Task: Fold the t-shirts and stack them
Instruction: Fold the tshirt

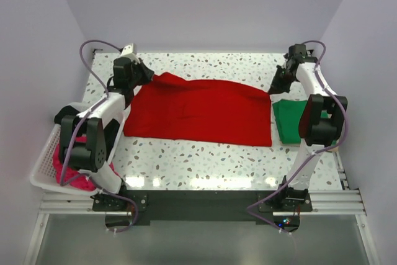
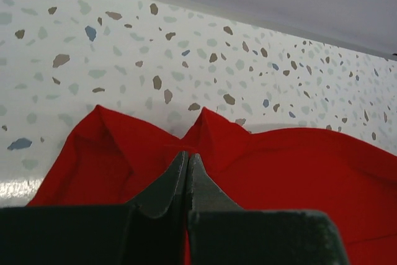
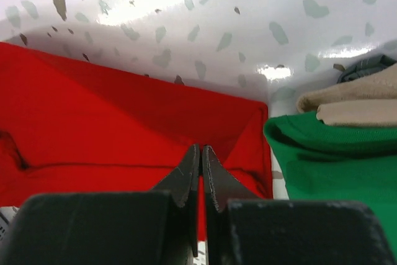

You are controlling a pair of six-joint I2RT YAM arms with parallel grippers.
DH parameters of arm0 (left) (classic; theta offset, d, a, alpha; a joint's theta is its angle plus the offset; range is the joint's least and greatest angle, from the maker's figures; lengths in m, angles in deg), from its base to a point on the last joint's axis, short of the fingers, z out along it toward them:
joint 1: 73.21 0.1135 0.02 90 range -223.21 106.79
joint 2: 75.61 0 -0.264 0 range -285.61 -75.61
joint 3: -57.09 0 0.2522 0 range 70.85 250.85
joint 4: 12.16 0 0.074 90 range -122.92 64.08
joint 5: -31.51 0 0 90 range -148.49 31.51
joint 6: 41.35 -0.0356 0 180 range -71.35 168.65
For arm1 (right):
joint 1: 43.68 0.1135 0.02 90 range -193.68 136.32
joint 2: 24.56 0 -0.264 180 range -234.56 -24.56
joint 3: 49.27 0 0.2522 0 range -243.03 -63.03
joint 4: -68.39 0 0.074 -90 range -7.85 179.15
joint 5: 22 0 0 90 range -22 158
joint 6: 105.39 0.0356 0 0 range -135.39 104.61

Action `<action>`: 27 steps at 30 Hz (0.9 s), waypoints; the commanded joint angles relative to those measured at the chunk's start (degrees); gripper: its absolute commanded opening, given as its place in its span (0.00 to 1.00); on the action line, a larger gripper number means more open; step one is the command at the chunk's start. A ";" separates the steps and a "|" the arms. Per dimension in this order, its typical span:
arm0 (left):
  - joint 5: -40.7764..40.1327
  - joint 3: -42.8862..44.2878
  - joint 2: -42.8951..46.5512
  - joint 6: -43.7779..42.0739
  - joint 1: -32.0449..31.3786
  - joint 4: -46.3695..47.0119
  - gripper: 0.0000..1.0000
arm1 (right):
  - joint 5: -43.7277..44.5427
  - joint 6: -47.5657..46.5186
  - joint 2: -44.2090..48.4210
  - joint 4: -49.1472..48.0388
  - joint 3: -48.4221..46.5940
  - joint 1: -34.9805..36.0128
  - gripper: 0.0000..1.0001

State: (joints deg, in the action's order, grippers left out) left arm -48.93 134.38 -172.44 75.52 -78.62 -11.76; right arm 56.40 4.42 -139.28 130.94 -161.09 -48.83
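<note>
The bright red t-shirt (image 1: 198,113) lies spread flat across the middle of the table. My left gripper (image 1: 147,76) is shut on its far left corner, and the cloth tents up at the tips in the left wrist view (image 2: 187,153). My right gripper (image 1: 275,86) is shut on its far right corner, with red cloth (image 3: 93,103) pinched between the jaws (image 3: 201,148). The green t-shirt (image 1: 290,121) lies folded to the right of the red one, also seen in the right wrist view (image 3: 335,166). The magenta pink t-shirt (image 1: 64,164) sits in the basket. The black t-shirt is in the basket too.
The white slotted basket (image 1: 42,167) stands at the table's left edge beside the left arm. A pale beige thing (image 3: 363,102) lies just beyond the green shirt. The back wall is close behind both grippers. Speckled tabletop (image 1: 198,162) shows in front of the red shirt.
</note>
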 commanded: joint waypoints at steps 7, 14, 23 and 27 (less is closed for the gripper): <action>-4.72 -9.55 14.47 -3.32 0.31 -4.04 0.00 | -1.06 -3.81 7.48 0.60 7.70 0.14 0.00; -9.39 -13.87 20.28 -3.67 0.31 -8.26 0.00 | 1.75 -5.05 8.81 -0.02 11.75 0.23 0.00; -7.80 -15.36 19.93 -3.84 0.31 -10.37 0.00 | 4.65 -6.37 9.78 -0.54 14.83 0.23 0.00; -8.33 -16.15 20.90 -4.81 0.31 -11.95 0.00 | 5.18 -6.54 10.39 -0.63 16.05 0.23 0.00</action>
State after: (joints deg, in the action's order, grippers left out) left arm -56.20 118.86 -153.47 72.81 -78.60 -23.13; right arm 59.79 -0.89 -132.39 130.94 -145.81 -48.83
